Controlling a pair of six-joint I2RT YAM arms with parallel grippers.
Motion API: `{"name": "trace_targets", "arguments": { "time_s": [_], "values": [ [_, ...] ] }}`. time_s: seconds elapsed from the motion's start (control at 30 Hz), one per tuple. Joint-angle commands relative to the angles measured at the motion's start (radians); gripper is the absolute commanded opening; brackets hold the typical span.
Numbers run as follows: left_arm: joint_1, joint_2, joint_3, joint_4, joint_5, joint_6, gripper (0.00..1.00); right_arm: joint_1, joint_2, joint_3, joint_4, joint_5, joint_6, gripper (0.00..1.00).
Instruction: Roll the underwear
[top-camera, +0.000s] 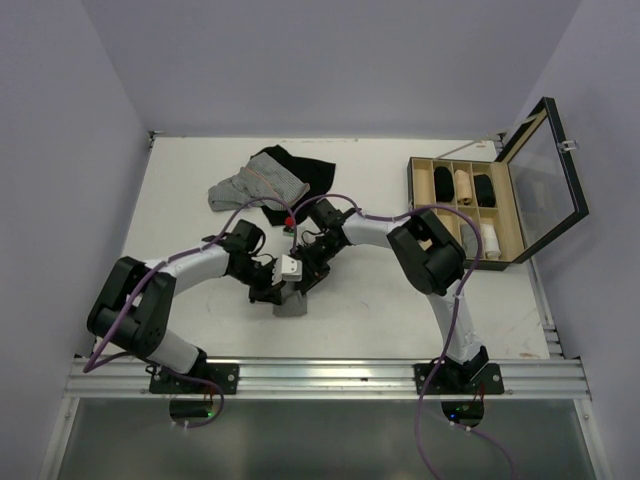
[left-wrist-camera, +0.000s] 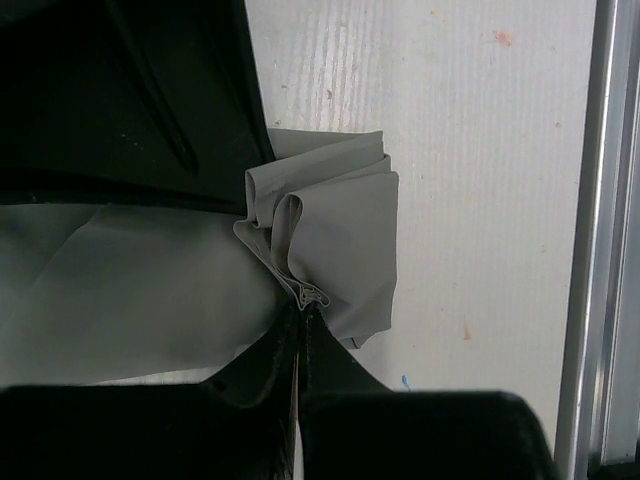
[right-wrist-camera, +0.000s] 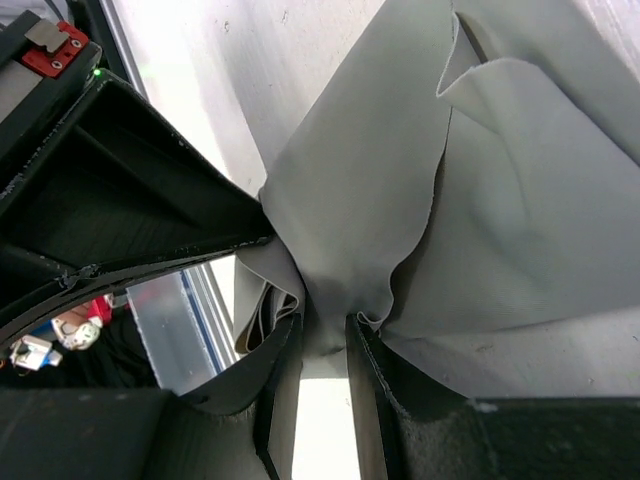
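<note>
Left wrist view: your left gripper (left-wrist-camera: 302, 312) is clamped tight on stacked fold edges of the underwear (left-wrist-camera: 340, 235). Your right gripper (right-wrist-camera: 322, 345) is nearly closed around the cloth but not pinching it yet. The cloth sits mid-table (top-camera: 400, 300) between both grippers, bunched and partly flat. I'd judge the roll barely begun, with most of it left. Long axis and heading: can't tell. Clothes pile (top-camera: 262, 180) lies beyond.

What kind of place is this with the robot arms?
Probably a robot testing lab, not a home. A left arm and a right arm are bolted to a metal rail at the edge of a white table. Plain walls close it in. The arms handle grey underwear.
</note>
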Motion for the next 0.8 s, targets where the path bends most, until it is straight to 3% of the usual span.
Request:
{"name": "trace_targets", "arguments": {
  "time_s": [0.0, 0.3, 0.6, 0.77],
  "values": [
    [0.008, 0.010, 0.042, 0.046, -0.016, -0.040, 0.00, 0.001, 0.013, 0.028, -0.062, 0.111, -0.056, 0.30],
    [0.005, -0.001, 0.046, 0.052, -0.031, -0.075, 0.10, -0.033, -0.128, 0.045, 0.052, 0.149, 0.076, 0.30],
    [-0.003, 0.002, 0.120, 0.068, -0.077, -0.141, 0.24, -0.031, -0.070, 0.090, 0.101, 0.179, 0.124, 0.30],
    [-0.015, -0.001, 0.180, 0.081, -0.128, -0.153, 0.32, -0.025, 0.011, 0.131, 0.018, 0.196, 0.096, 0.29]
  ]
}}
